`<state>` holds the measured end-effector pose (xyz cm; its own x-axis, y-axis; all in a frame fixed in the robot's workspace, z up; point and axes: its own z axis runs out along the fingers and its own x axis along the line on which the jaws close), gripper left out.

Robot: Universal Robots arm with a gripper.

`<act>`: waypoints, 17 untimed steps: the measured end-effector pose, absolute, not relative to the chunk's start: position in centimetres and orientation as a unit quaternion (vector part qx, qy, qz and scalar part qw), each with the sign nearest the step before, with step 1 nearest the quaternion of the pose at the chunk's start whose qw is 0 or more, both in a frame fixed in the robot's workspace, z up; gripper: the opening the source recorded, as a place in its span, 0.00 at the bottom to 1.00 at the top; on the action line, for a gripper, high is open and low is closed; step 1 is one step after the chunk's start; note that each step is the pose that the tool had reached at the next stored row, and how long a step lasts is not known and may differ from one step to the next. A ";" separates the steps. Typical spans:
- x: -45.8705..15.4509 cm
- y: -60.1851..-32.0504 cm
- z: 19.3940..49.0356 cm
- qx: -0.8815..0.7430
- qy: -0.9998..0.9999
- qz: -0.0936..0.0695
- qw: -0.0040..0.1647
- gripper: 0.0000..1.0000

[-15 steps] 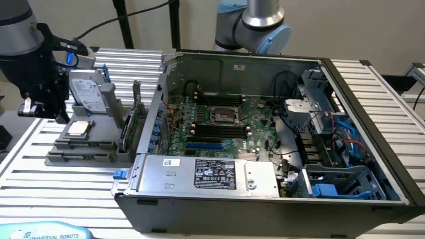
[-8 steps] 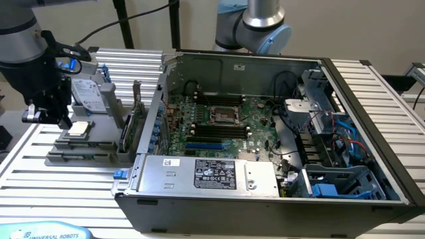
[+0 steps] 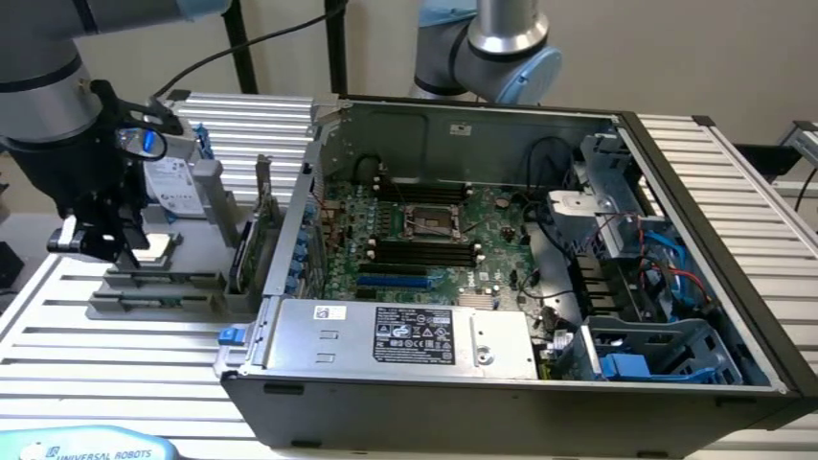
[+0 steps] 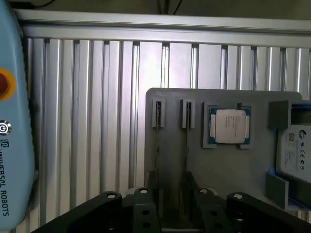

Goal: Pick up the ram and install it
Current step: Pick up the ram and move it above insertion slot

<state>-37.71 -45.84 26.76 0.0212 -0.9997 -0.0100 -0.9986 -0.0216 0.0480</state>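
The gripper (image 4: 172, 214), jaws apart and holding nothing, hangs over the grey holder (image 4: 233, 170) at the exterior view's left of the open computer case (image 3: 511, 407). Just beneath it the ram (image 4: 186, 145) stands on edge in its slot, beside a second stick (image 4: 158, 145) and near a processor (image 4: 229, 126). The pick-up appears to be the step in hand; the grasp calls for squaring on one thin edge.

Bench (image 3: 115, 364) (image 4: 87, 121): silver ribbed aluminium slats. Three items sit directly on it.
- Open computer case (image 3: 511, 393), dark grey, toward the exterior view's right.
- Grey parts holder (image 3: 128, 287) (image 4: 233, 165), just beside the case on the exterior view's left.
- Pale blue Universal Robots pendant (image 3: 77, 446) (image 4: 12, 145), at the near edge.
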 end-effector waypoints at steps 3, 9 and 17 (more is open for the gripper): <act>-37.7 -46.2 26.2 0.716 -0.697 -0.020 0.014 0.36; -37.7 -46.5 25.1 0.721 -0.692 -0.020 0.014 0.36; -37.5 -46.5 23.7 0.729 -0.684 -0.020 0.014 0.36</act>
